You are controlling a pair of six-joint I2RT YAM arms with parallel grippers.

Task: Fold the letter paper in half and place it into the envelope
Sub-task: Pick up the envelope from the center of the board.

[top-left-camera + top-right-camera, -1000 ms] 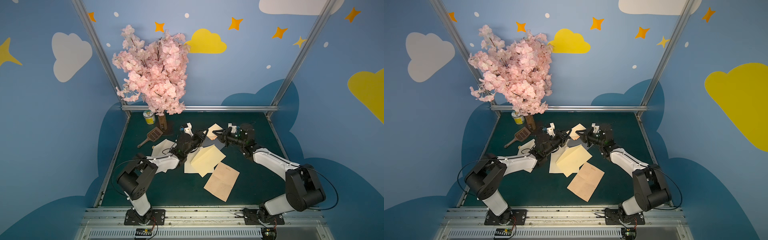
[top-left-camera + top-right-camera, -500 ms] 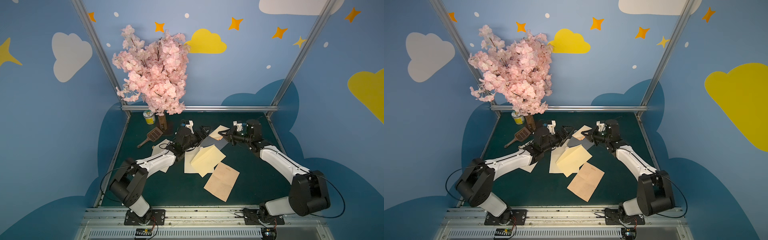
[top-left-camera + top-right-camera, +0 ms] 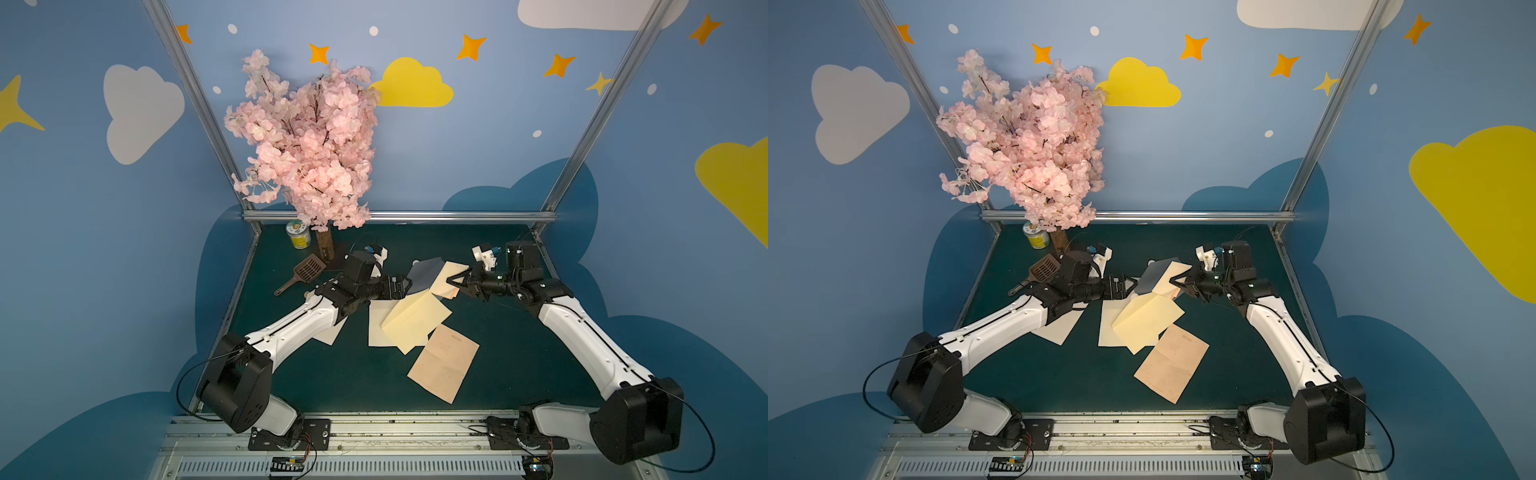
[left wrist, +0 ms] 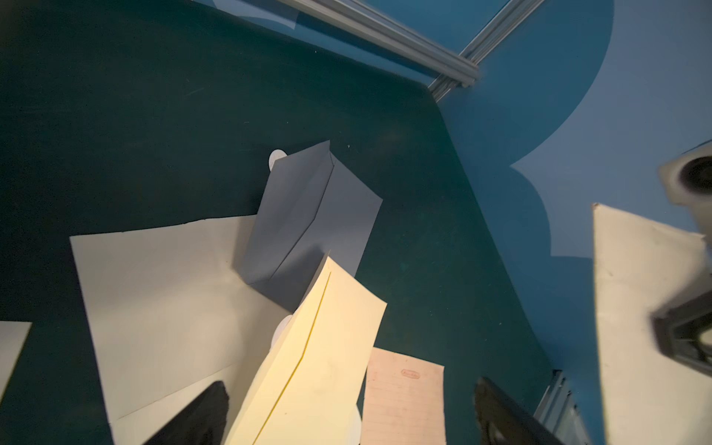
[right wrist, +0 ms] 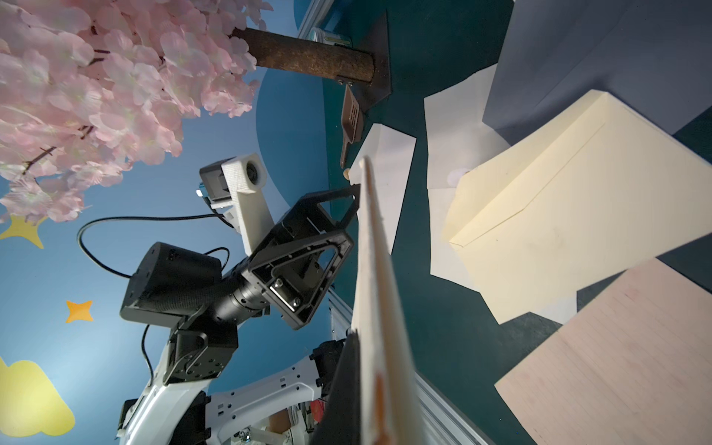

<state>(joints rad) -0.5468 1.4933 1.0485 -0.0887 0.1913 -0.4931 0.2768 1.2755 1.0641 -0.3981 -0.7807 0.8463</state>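
Nine o'clock of the pile, the left gripper hangs spread wide, gripping nothing. Beside it a grey envelope stands tented, and a stiff pale-yellow envelope sprawls mid-table. The letter paper, pink, lined and matte, lies open at five o'clock, creased but unfolded. At three o'clock the right gripper pinches a thin cream sheet aloft. The cream sheet looks already folded; insertion looks undone.

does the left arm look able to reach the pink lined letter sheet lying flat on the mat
Likely yes: the left gripper is open and empty, and the pink lined letter sheet lies flat with nothing over its middle.
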